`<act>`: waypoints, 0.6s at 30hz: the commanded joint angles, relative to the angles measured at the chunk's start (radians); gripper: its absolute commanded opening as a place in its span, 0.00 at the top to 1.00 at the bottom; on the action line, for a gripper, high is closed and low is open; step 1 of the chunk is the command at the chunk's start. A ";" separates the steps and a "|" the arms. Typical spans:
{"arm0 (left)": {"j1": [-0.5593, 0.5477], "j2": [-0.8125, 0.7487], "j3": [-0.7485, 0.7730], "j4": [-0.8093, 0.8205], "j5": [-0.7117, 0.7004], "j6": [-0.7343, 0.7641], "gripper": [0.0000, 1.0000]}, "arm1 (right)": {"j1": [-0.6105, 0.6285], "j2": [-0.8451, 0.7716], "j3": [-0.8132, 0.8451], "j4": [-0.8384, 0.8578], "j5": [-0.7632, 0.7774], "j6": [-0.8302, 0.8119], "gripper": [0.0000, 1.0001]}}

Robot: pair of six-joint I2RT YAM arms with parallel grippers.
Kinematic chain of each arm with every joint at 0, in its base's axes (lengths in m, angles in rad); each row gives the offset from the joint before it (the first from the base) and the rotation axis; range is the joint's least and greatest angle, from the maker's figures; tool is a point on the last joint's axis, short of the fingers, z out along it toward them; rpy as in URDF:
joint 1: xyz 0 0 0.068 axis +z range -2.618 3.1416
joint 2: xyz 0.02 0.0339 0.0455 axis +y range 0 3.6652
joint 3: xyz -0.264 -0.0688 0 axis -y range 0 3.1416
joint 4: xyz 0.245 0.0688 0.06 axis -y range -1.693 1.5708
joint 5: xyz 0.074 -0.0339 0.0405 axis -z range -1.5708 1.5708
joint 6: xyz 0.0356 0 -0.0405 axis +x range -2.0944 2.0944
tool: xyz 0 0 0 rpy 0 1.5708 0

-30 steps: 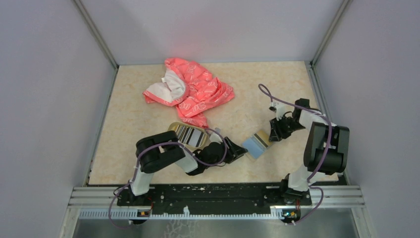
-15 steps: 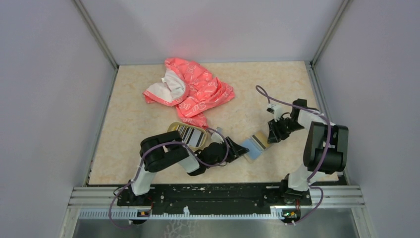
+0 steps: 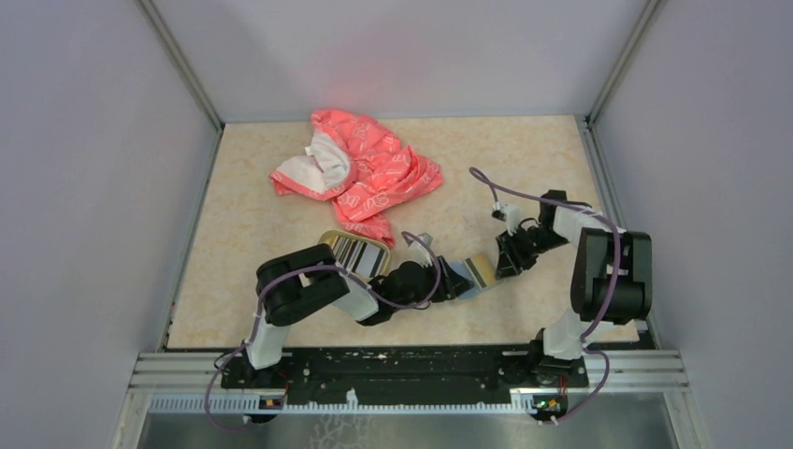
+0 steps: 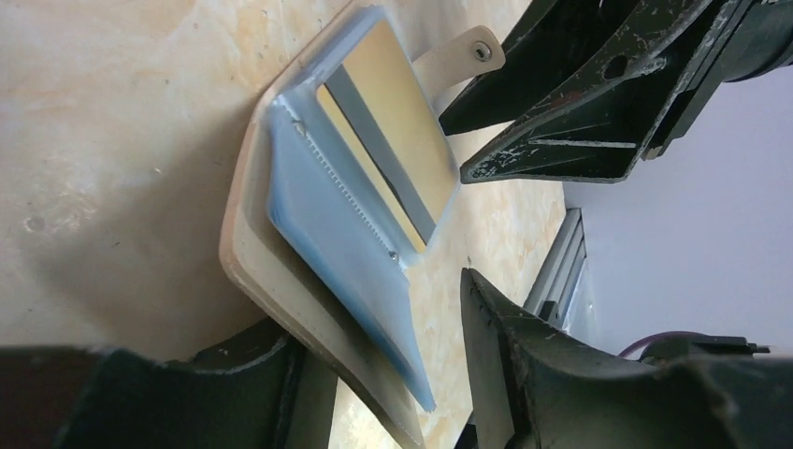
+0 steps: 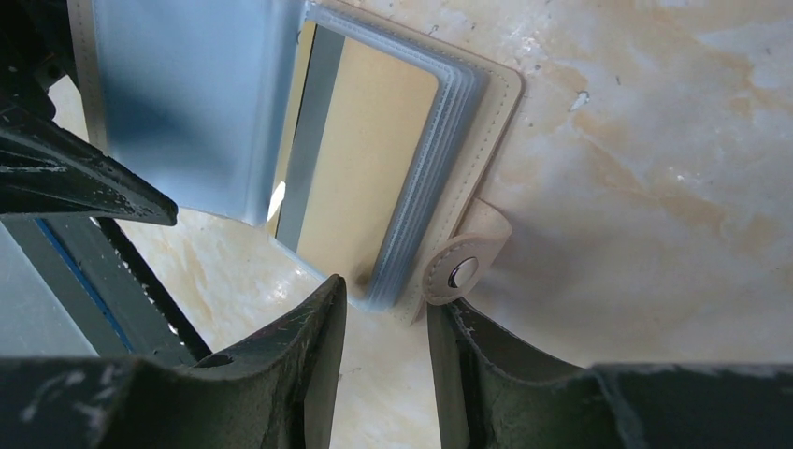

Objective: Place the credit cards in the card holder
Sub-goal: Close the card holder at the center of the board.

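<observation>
The card holder [image 3: 475, 271] lies open at the table's near middle, between both grippers. Its beige cover [image 4: 248, 234] carries blue-grey sleeves, and a golden-tan credit card [image 4: 402, 122] sits in one sleeve. My left gripper [image 4: 369, 304] is open, and the holder's near corner lies between its fingers, resting on the left one. My right gripper [image 5: 385, 297] is open at the opposite edge, with its fingertips astride the corner by the snap tab [image 5: 460, 273]. Dark striped credit cards [image 3: 360, 253] lie in the oval dish [image 3: 327, 239] behind the left arm.
A pink-red patterned cloth [image 3: 360, 173] is bunched at the back middle. Grey walls enclose the table on three sides. The black rail [image 3: 402, 365] with both arm bases runs along the near edge.
My right gripper has moved left and nearer, up to the holder's edge. My left gripper has barely moved, staying at the holder's near corner. The holder has shifted slightly left.
</observation>
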 commanded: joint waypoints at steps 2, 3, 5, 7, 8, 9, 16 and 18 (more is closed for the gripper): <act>-0.004 -0.078 0.033 -0.093 0.043 0.123 0.38 | 0.031 0.013 0.025 -0.010 -0.053 -0.007 0.63; -0.009 -0.091 0.036 -0.103 0.043 0.149 0.16 | 0.035 0.014 0.025 -0.009 -0.054 -0.006 0.63; -0.018 -0.112 0.051 -0.134 0.041 0.198 0.01 | 0.038 0.016 0.026 -0.009 -0.056 -0.004 0.63; -0.023 -0.121 0.064 -0.151 0.048 0.237 0.01 | 0.041 0.018 0.025 -0.009 -0.058 -0.004 0.63; -0.023 -0.122 0.066 -0.144 0.054 0.254 0.01 | 0.041 0.019 0.026 -0.010 -0.059 -0.004 0.63; -0.023 -0.121 0.068 -0.136 0.058 0.268 0.01 | 0.041 0.018 0.026 -0.010 -0.061 -0.004 0.63; -0.016 -0.088 0.066 -0.013 0.123 0.346 0.01 | 0.041 0.017 0.025 -0.008 -0.062 -0.002 0.63; -0.003 -0.077 0.057 0.057 0.180 0.352 0.01 | 0.041 0.014 0.024 -0.004 -0.060 -0.001 0.63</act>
